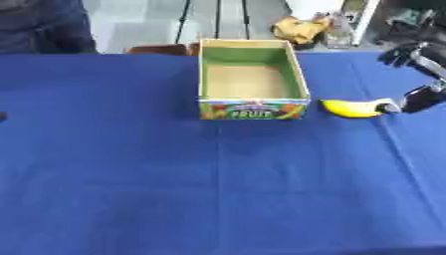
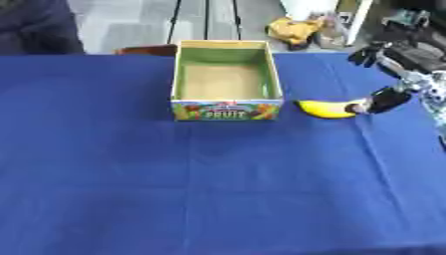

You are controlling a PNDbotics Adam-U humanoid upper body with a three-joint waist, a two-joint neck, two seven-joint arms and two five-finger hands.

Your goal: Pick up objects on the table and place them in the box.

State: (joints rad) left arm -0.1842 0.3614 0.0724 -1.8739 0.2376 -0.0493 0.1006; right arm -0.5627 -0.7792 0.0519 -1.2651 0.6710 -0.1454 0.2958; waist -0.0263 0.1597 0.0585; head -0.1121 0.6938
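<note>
The right eye view shows more of the right hand and its silver wrist; the left eye view cuts them at the edge. A thumb or finger touches the banana's near end, while other fingers spread above (whether it pinches I cannot tell). The banana lies on the blue tablecloth, between hand and fruit box.

Counter is wearing matt blue cloth, creased. Box is showing cardboard walls, printed glossy front, plain brown floor. Banana is looking smooth, slightly shiny. Right hand is showing black plastic, silver metal.
</note>
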